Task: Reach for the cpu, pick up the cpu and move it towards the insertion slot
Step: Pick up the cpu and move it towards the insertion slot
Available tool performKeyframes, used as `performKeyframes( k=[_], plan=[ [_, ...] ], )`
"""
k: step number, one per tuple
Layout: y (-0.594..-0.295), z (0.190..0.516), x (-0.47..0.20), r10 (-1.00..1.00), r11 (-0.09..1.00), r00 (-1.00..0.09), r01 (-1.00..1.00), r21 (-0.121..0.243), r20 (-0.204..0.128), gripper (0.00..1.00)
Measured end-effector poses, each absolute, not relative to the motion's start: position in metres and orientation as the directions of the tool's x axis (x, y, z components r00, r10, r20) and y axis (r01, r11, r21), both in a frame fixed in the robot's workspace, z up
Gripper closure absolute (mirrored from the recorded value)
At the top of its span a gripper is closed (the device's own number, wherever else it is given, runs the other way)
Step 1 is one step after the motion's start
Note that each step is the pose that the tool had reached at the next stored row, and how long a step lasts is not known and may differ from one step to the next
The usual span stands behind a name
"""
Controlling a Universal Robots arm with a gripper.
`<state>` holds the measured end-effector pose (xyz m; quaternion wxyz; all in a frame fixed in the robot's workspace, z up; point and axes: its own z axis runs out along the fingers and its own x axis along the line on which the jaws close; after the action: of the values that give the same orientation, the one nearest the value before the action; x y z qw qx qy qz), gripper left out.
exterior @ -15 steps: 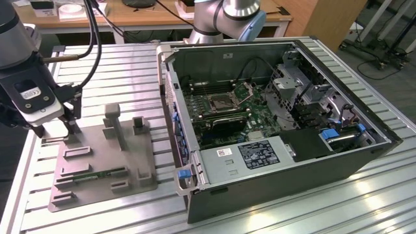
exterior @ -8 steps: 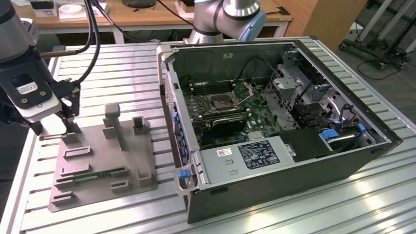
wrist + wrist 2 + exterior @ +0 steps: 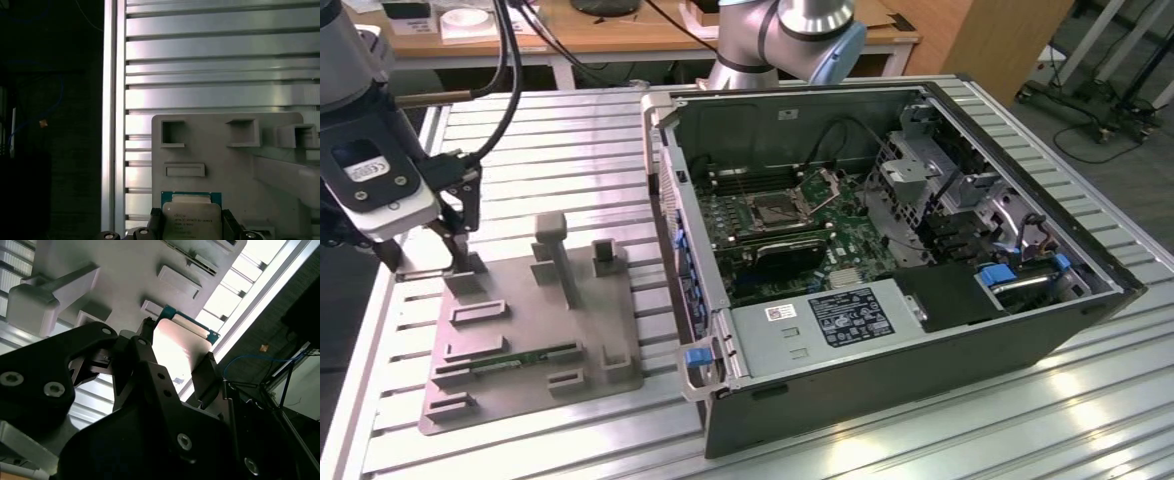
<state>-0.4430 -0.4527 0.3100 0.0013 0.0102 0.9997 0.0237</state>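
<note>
In both wrist views the cpu (image 3: 192, 220) (image 3: 180, 347), a thin square chip with a pale metal top and a green rim, lies between my gripper's (image 3: 192, 234) (image 3: 176, 360) two dark fingers (image 3: 207, 372). The fingers press on its opposite edges, so the gripper is shut on it. The chip is low over the far corner of the grey plastic tray (image 3: 225, 165) (image 3: 534, 330); I cannot tell whether it is lifted clear. In the exterior view my gripper (image 3: 427, 265) stands at that tray corner on the exterior view's left. The insertion slot (image 3: 774, 208) sits on the green board inside the open computer case (image 3: 921, 330), well to the right.
The tray carries upright posts (image 3: 550, 240) and a narrow green circuit strip (image 3: 520, 357). The case's raised side wall (image 3: 670, 230) stands between tray and slot. Cables and a drive cage (image 3: 927, 170) crowd the case. The ribbed metal table (image 3: 560, 140) ends just past the tray.
</note>
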Motion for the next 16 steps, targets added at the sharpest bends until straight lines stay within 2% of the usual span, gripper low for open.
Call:
performKeyframes(
  k=[16],
  plan=[
    [-0.453, 0.329, -0.443, 0.023, 0.999, -1.000, 0.023, 0.047, -0.002, 0.45]
  ],
)
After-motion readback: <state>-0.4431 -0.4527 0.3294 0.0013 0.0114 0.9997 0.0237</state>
